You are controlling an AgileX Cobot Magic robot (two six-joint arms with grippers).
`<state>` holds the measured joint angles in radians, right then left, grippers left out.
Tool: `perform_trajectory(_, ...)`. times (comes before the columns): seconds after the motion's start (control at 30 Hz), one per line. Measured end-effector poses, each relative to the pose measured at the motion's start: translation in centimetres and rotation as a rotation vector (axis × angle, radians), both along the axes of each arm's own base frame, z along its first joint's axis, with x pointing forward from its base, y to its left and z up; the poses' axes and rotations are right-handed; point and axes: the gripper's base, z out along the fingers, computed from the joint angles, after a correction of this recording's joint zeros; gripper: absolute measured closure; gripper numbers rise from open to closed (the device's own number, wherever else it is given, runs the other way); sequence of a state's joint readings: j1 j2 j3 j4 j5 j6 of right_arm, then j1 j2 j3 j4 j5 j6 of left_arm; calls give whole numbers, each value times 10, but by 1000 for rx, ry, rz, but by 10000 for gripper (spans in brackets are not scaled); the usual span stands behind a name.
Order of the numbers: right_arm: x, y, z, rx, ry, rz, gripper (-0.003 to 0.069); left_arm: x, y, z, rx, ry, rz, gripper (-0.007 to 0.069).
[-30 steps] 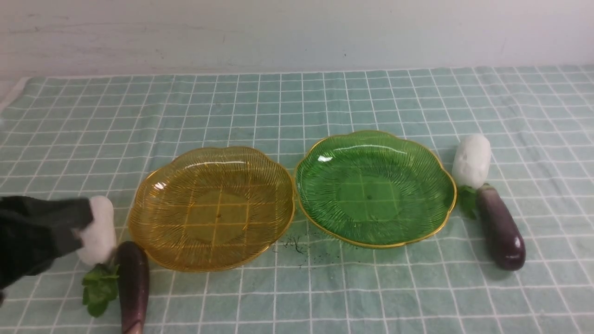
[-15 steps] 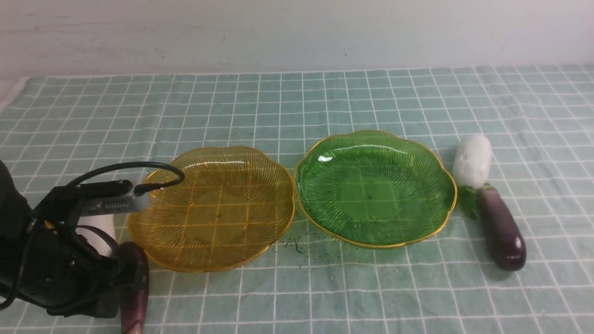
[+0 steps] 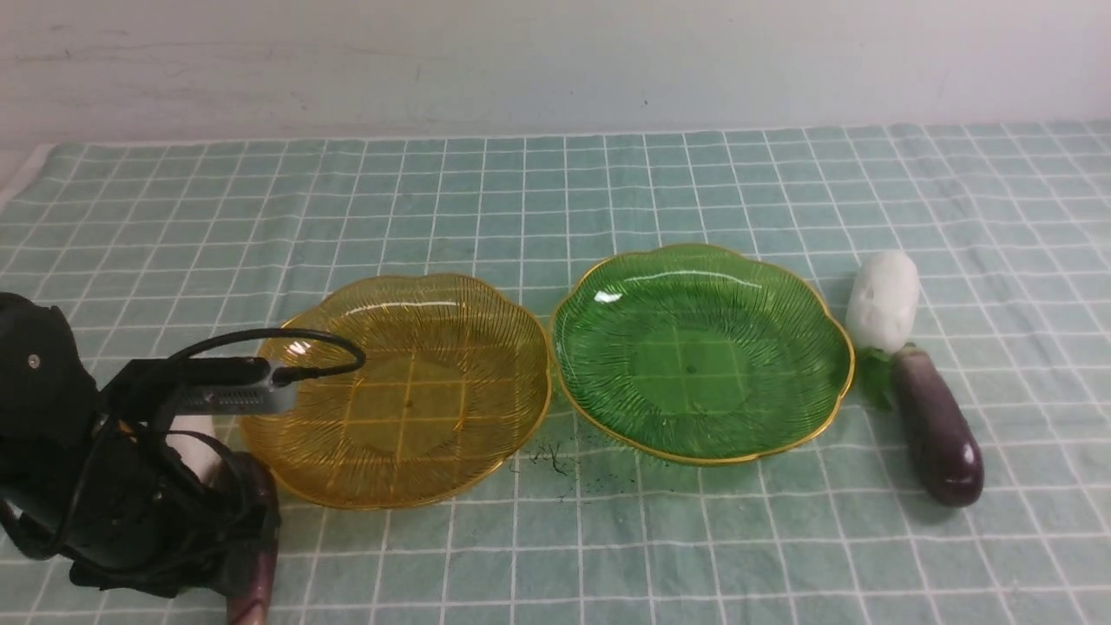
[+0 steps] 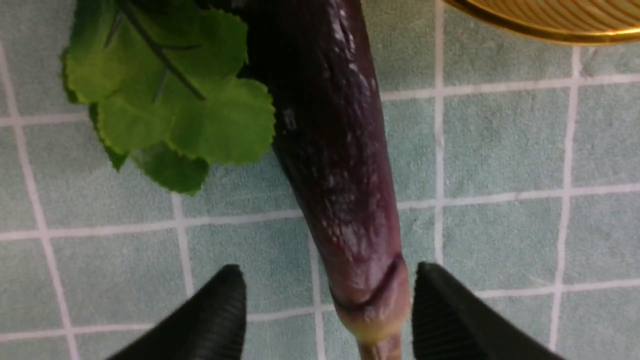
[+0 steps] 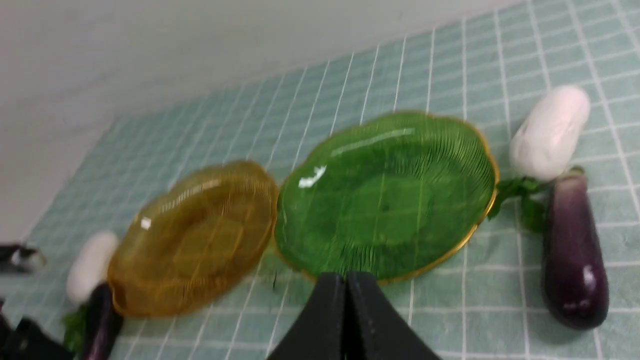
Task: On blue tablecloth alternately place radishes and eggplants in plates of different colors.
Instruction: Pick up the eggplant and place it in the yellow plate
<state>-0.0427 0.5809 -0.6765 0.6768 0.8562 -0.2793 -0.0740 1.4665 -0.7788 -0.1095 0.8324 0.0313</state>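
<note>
in the front view you see the pale teal-blue gridded tablecloth [image 3: 555, 191] spread over the surface. the amber-yellow ribbed plastic plate [image 3: 434, 408] and the green ribbed plastic plate [image 3: 703, 356] sit side by side on it, rims almost meeting. the right white oval radish [image 3: 883, 299] lies just beside the green plate's right rim. the right dark-purple eggplant [image 3: 937, 425] touches its leafy end. your black left arm [image 3: 95, 486] hangs low at the near left corner, covering most of the left white oval radish [image 3: 195, 447] and the left dark-purple eggplant [image 3: 253, 603].

in the left wrist view the left pincer [image 4: 327, 280] is released. its black fingers [image 4: 215, 320] stand spread on either side of the left dark-purple eggplant's pale stem end, one just beside it, the other apart. the green radish leaves [image 4: 170, 100] lie against the eggplant, and the amber-yellow plate's gold rim shows nearby.

in the right wrist view the right pincer [image 5: 346, 285] is clenched, fingers pressed together on nothing, above the cloth on the near side of the green plate. all four vegetables lie on the cloth outside the plates.
</note>
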Motion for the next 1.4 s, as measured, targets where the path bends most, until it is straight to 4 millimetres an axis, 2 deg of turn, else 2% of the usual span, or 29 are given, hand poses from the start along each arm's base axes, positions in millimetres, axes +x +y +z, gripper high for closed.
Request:
perform_trajectory(0.13,26,2,5,-34,118,67,671,8,-1,-16,1,28,7,97)
perform_trajectory(0.27,53,1,-4,-36,222,80,671,15,-3,-32,-15,55,28,101)
perform_trajectory(0.33,63,0,-10,-41,263,81,671,16,-4,-38,-24,72,39,147)
perform_trajectory(0.4,74,-1,-16,-60,309,82,671,17,-4,-42,-28,90,43,228)
perform_trajectory(0.47,82,-3,-20,-82,343,82,671,16,-4,-43,-26,107,41,362)
perform_trajectory(0.5,92,-6,-23,-118,380,79,671,14,-4,-43,-26,128,39,379)
perform_trajectory(0.57,97,-8,-23,-136,404,75,671,12,-4,-42,-28,142,38,372)
perform_trajectory(0.67,118,-15,-24,-216,480,56,666,0,-5,-25,-39,185,27,370)
perform_trajectory(0.7,119,-15,-24,-221,483,54,664,0,-5,-24,-39,179,27,370)
perform_trajectory(0.73,127,-19,-26,-251,505,39,654,-7,-5,-8,-54,148,27,370)
perform_trajectory(0.8,135,-22,-28,-276,522,26,639,-12,-6,3,-68,118,30,370)
perform_trajectory(0.83,143,-25,-32,-300,539,10,622,-20,-7,21,-91,61,32,370)
perform_trajectory(0.9,154,-27,-39,-315,558,-4,588,-29,-7,37,-111,10,31,370)
perform_trajectory(0.93,163,-28,-48,-321,577,-9,557,-37,-8,52,-130,-42,30,370)
perform_trajectory(1.03,178,-30,-66,-323,608,-14,477,-43,-10,82,-169,-166,29,370)
perform_trajectory(1.07,180,-30,-69,-323,613,-15,463,-43,-10,84,-171,-175,27,370)
perform_trajectory(1.1,189,-31,-81,-323,630,-19,407,-38,-11,102,-190,-240,22,370)
perform_trajectory(1.2,202,-32,-99,-317,647,-30,312,-20,-13,117,-196,-295,6,370)
perform_trajectory(1.27,215,-33,-119,-316,665,-41,213,3,-15,117,-194,-327,-20,370)
perform_trajectory(1.4,231,-34,-152,-304,707,-51,141,41,-21,91,-210,-293,-88,370)
